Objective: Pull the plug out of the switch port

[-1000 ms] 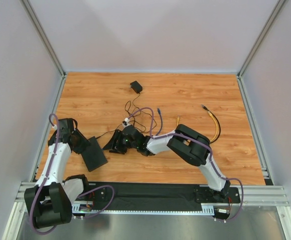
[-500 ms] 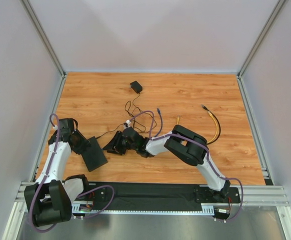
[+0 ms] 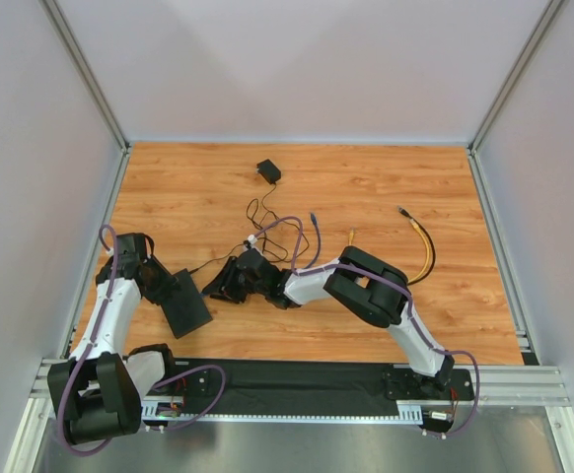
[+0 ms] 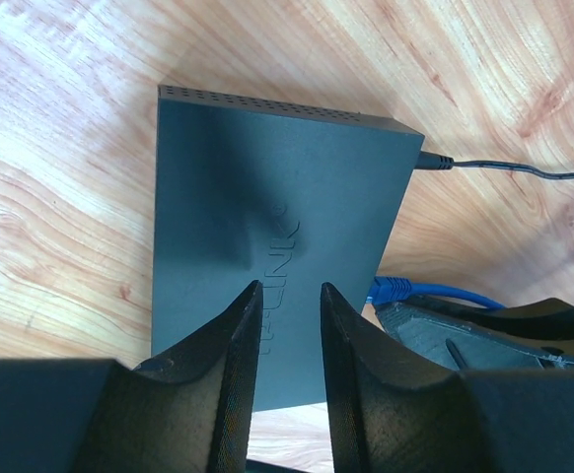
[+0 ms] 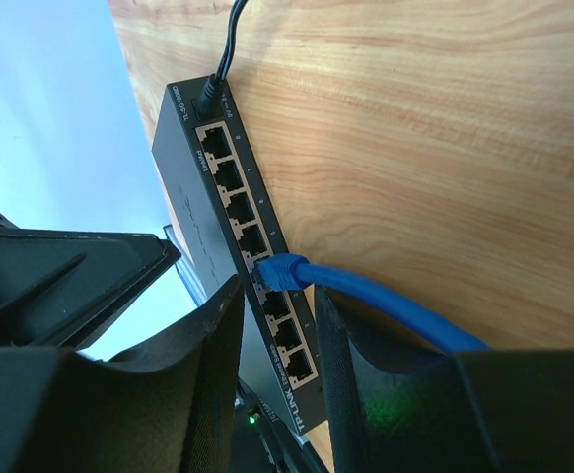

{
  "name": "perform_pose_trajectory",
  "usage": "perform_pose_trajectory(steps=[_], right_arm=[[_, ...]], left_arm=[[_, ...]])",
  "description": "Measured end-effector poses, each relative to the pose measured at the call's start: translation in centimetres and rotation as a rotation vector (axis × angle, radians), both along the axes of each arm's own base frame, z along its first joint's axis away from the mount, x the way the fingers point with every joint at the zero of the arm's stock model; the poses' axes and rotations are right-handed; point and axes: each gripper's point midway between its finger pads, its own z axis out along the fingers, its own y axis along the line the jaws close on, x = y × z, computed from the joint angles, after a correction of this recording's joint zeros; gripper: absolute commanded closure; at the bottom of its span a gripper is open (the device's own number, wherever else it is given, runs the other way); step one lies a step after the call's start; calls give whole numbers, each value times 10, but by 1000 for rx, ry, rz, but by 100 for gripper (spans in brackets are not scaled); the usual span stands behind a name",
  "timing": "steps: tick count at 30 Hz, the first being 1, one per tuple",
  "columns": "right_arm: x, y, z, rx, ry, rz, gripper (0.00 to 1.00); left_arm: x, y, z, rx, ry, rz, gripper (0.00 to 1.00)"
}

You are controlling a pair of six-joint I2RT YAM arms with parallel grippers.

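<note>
Switch (image 3: 186, 303): flat matte-black box, vent holes along one edge, sockets in a row on one narrow face. It lies flat on the wood-grain surface (image 3: 386, 187), near left, between the two hands.

Plug (image 5: 279, 270): blue, seated in a middle socket, with a glossy blue cable (image 5: 386, 305) trailing off. A thin black lead (image 5: 230, 30) enters at the end of the row.

Right hand (image 5: 272, 296): fingers narrowly parted, the plug at the mouth of the gap. I see nothing clamped.

Left hand (image 4: 289, 296): over the switch's top, fingers a slit apart, holding nothing.
</note>
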Motion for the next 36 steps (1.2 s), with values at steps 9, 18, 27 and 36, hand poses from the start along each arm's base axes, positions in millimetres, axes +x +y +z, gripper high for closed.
perform_pose_trajectory(steps=[9, 18, 27, 36], right_arm=[[2, 4, -1, 0, -1, -1, 66], [-3, 7, -4, -2, 0, 9, 69], [-2, 8, -3, 0, -2, 5, 69], [1, 8, -6, -6, 13, -28, 86]], left_arm=[[0, -1, 0, -8, -1, 0, 63], [0, -2, 0, -12, -2, -1, 63], [0, -4, 0, -24, 2, -7, 64], [0, -5, 0, -26, 2, -7, 64]])
